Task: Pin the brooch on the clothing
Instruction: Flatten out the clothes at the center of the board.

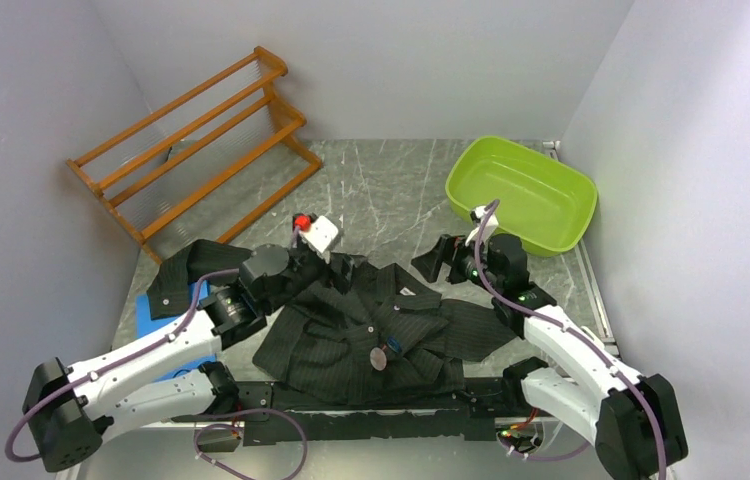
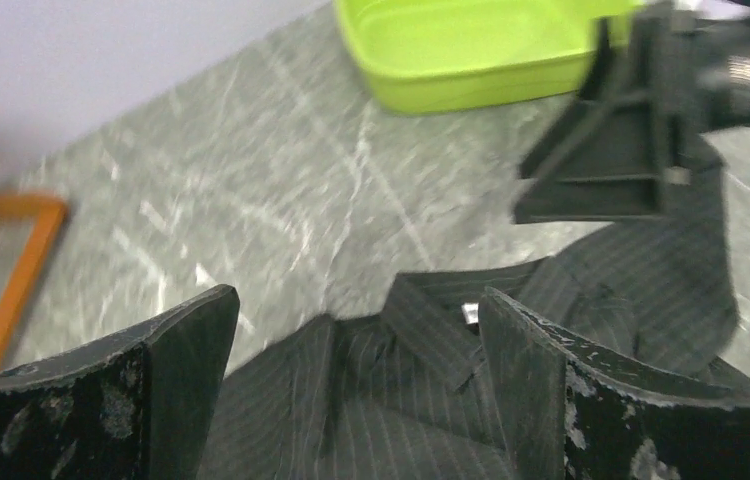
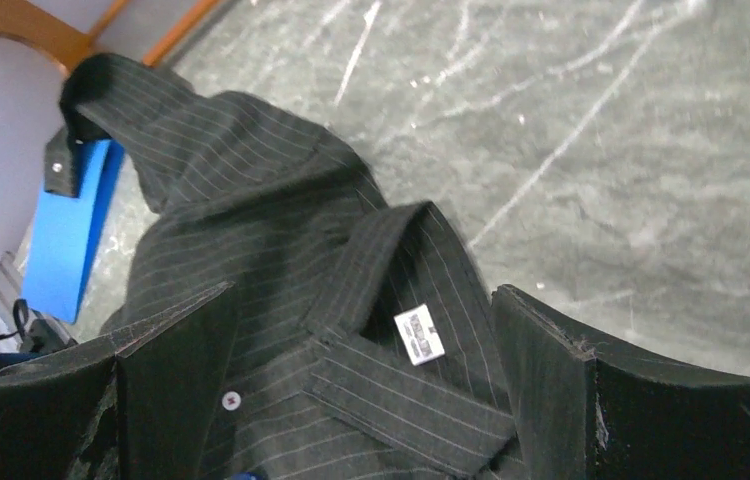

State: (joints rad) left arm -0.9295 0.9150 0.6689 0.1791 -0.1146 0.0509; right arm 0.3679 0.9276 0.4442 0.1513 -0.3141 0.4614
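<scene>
Clothing (image 1: 351, 340), a black shirt with fine pale stripes, lies spread and somewhat wrinkled on the grey table (image 1: 391, 190) between the two arms, with its collar toward the far side. On the front of it, close to the line of buttons, sits a small round pale disc, which I take to be the brooch (image 1: 379, 358). It touches the cloth and no gripper is near it. From this I judge that the main part of the task, bringing the brooch onto the shirt, is done or almost done. Whether its pin really goes through the fabric is too small to see from above, and neither wrist camera shows the brooch at all. The left gripper (image 2: 358, 300) hangs over the collar region with its fingers wide apart and nothing between them. The right gripper (image 3: 361, 295) is also wide apart and empty, above the collar with the white label (image 3: 419, 333). What may be left, in my opinion, is only to check that the brooch holds and to take the arms away. The green basin (image 1: 521, 195) stands well apart from the shirt, but the wooden rack stands right by one sleeve.
</scene>
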